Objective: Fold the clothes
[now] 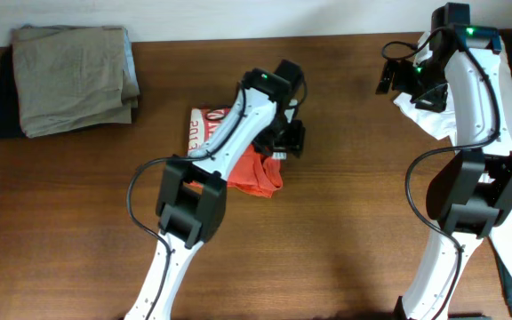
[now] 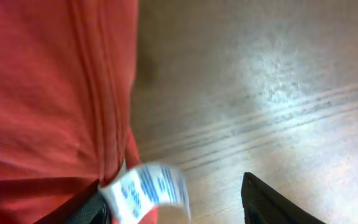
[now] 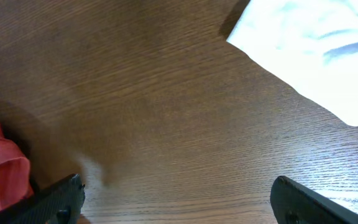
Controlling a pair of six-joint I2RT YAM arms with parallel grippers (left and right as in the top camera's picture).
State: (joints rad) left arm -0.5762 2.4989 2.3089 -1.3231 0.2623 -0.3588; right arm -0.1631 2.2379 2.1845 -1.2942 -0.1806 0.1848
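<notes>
The red-orange T-shirt [image 1: 254,173] lies crumpled at the table's middle, its white lettering [image 1: 204,129] showing on the left, partly under my left arm. My left gripper [image 1: 288,138] is at the shirt's upper right edge. In the left wrist view the red fabric [image 2: 48,87] fills the left side and a white tag with blue print [image 2: 146,188] lies between the open fingers [image 2: 173,208]; the left finger touches the fabric. My right gripper [image 1: 405,80] is open over bare wood [image 3: 179,202] at the far right, away from the shirt, whose edge [image 3: 2,177] shows at lower left.
Folded khaki-grey garments [image 1: 74,76] sit on a dark cloth at the back left. A white cloth [image 1: 434,120] lies under the right arm at the far right and shows in the right wrist view [image 3: 309,50]. The wooden table [image 1: 345,231] runs to the front.
</notes>
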